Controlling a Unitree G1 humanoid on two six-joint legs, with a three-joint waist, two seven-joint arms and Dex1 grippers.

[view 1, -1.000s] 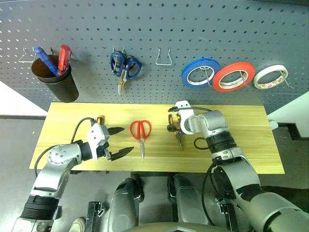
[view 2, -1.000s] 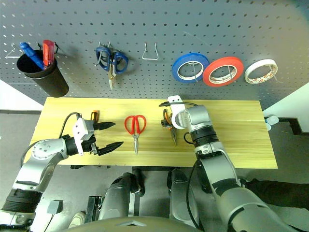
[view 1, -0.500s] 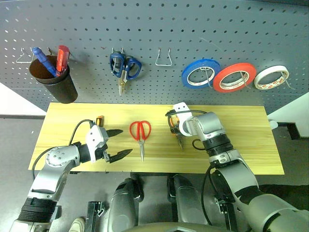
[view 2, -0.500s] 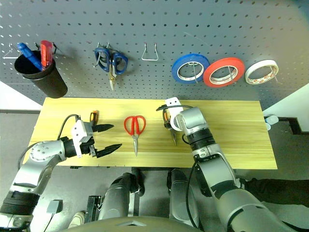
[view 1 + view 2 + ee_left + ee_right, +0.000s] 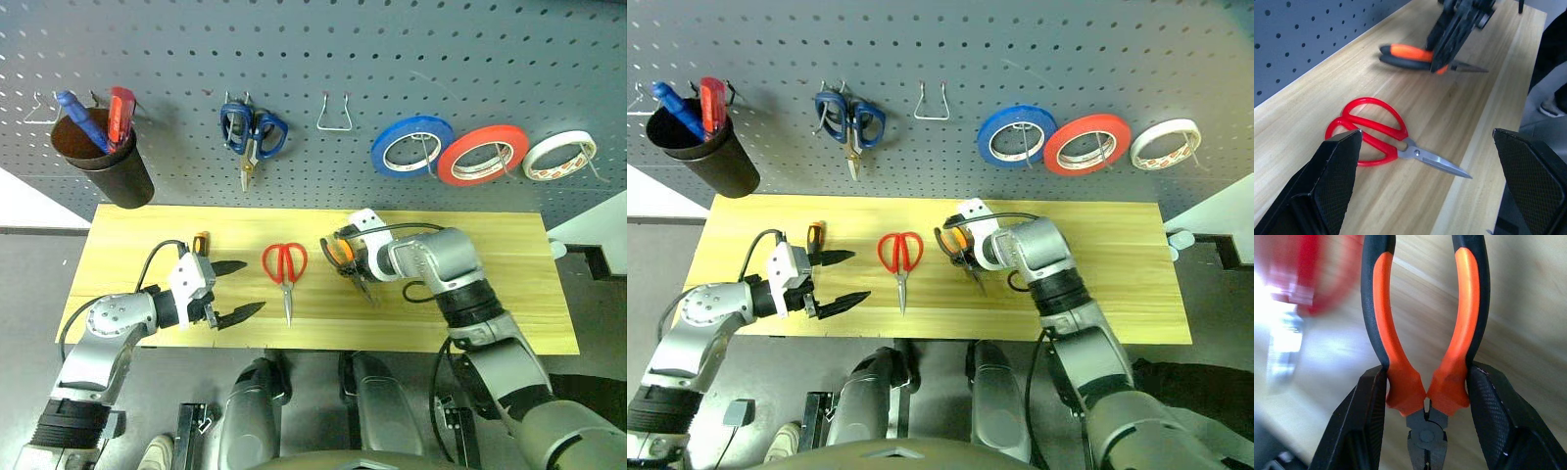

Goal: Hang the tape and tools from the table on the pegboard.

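Observation:
My right gripper [image 5: 355, 262] is shut on the orange-and-black pliers [image 5: 340, 251] near their joint, holding them tilted just over the table [image 5: 509, 284]; both handles run up between the fingers [image 5: 1359, 421] in the right wrist view. The red scissors [image 5: 285, 269] lie flat on the wood between my grippers. At the table's front left my left gripper [image 5: 253, 286] stands open with nothing in it, aimed at the scissors [image 5: 1376, 129]. The screwdriver [image 5: 201, 241] lies behind it, mostly hidden. The red tape [image 5: 477, 155] hangs on a hook of the pegboard [image 5: 392, 59].
On the pegboard hang a black cup [image 5: 108, 171] holding blue and red-handled tools, blue-handled scissors [image 5: 253, 132], a bare wire hook [image 5: 334, 113], a blue tape roll [image 5: 411, 145] and a white tape roll [image 5: 558, 155]. The table's right end is bare wood.
My right gripper has shut on the pliers, lifted them a little and turned them so the handles point left. The left arm has stayed where it was.

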